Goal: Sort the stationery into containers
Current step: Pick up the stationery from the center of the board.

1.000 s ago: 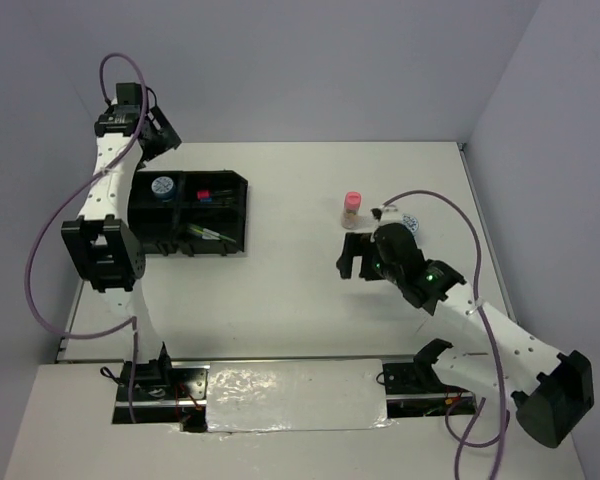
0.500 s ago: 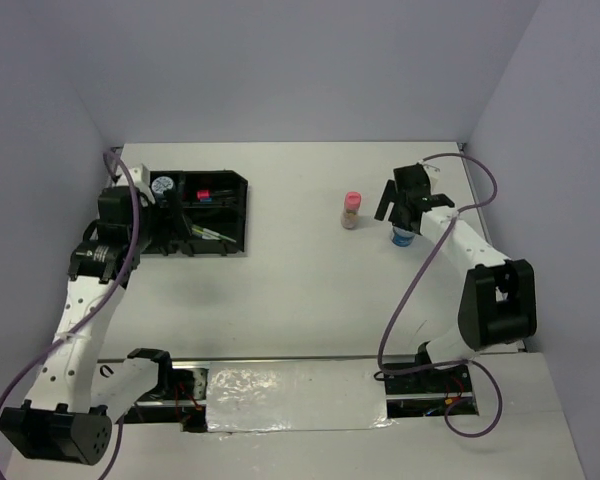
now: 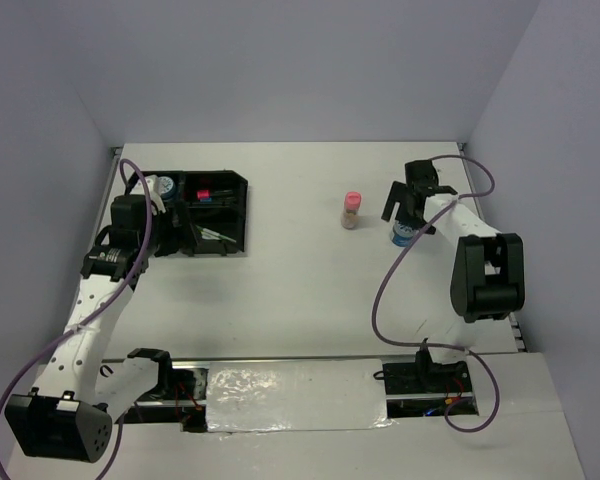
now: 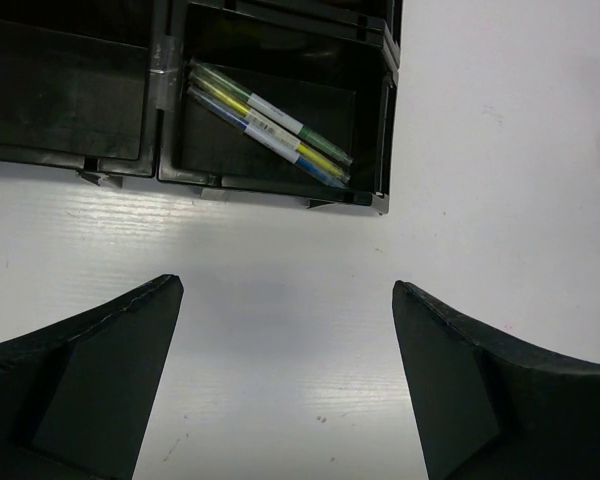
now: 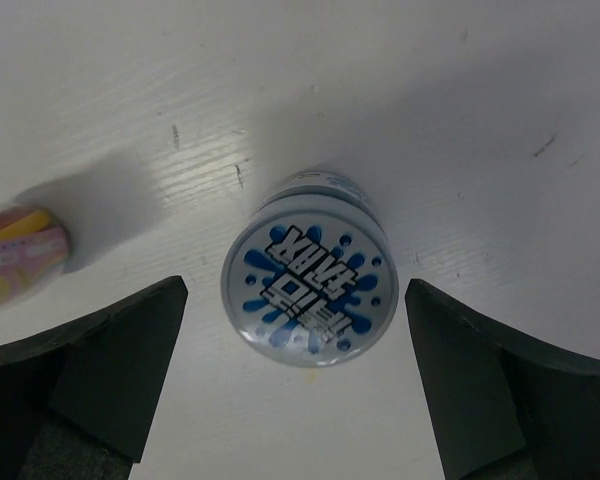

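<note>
The black tray (image 3: 235, 205) lies at the back left, and my left gripper (image 3: 138, 222) hangs open over its left end. One compartment (image 4: 375, 120) holds the thin pens (image 4: 270, 128). A blue-white tin (image 3: 165, 186) and a pink-capped marker (image 3: 203, 194) lie in the far compartments. In the left wrist view my left gripper (image 4: 286, 285) has only bare table between its fingers. A second blue-white tin (image 5: 310, 295) stands on the table at the right. My right gripper (image 5: 295, 287) hovers open above this tin (image 3: 402, 236), one finger on each side, not touching it. The pink-capped bottle (image 3: 352, 210) stands upright left of it.
The bottle (image 5: 20, 248) shows at the left edge of the right wrist view, close to the left finger. The table's right edge and side wall run just beyond the right arm (image 3: 485, 270). White table (image 3: 300, 290) spreads between tray and bottle.
The left arm came down from behind the tray to its left end. The right arm swung from mid-table to above the tin on the right. Both grippers stayed open.
</note>
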`<state>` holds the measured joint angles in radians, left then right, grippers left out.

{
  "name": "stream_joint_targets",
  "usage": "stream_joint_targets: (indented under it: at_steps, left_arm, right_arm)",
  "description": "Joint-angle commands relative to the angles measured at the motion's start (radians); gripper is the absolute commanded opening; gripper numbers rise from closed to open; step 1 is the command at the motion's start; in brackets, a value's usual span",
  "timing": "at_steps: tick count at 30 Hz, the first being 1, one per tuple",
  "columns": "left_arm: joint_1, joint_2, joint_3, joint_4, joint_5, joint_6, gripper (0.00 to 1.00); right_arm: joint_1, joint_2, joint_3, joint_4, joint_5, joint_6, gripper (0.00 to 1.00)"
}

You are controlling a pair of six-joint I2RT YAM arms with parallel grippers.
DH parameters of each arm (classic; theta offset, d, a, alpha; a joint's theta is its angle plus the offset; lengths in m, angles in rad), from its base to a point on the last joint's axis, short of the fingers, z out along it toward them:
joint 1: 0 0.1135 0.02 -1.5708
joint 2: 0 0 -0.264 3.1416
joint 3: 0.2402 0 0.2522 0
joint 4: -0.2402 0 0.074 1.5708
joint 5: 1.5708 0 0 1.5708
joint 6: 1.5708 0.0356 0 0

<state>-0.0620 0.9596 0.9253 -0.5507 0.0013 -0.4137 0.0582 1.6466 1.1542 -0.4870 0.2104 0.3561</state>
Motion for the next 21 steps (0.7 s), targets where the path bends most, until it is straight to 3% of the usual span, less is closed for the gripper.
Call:
stream_joint_targets:
  at_steps: [1,4,7,8,12,14,21]
  left_arm:
    - [0.001,-0.012,-0.002,0.046,0.035,0.029,0.99]
    - [0.001,-0.005,-0.003,0.046,0.042,0.03,0.99]
    - [0.001,-0.005,-0.005,0.049,0.048,0.03,0.99]
    - [0.001,-0.004,-0.006,0.051,0.051,0.03,0.99]
    - [0.001,0.007,-0.008,0.061,0.083,0.032,0.99]
    - [0.001,0.014,-0.011,0.072,0.12,0.036,0.99]
    - [-0.018,-0.01,-0.011,0.175,0.338,0.02,0.99]
  right_arm:
    - [-0.026,0.059,0.045,0.016,-0.057,-0.043,0.97]
    - [-0.026,0.094,0.053,0.01,-0.054,-0.046,0.96]
    - [-0.029,0.105,0.042,0.022,-0.068,-0.057,0.75]
    - [-0.028,0.085,0.035,0.03,-0.066,-0.058,0.62]
    - [-0.027,0.024,-0.002,0.079,-0.06,-0.086,0.47]
    - [-0.027,0.01,0.005,0.068,-0.066,-0.103,0.35]
    - [0.07,-0.218,-0.076,0.068,-0.184,-0.1,0.32]
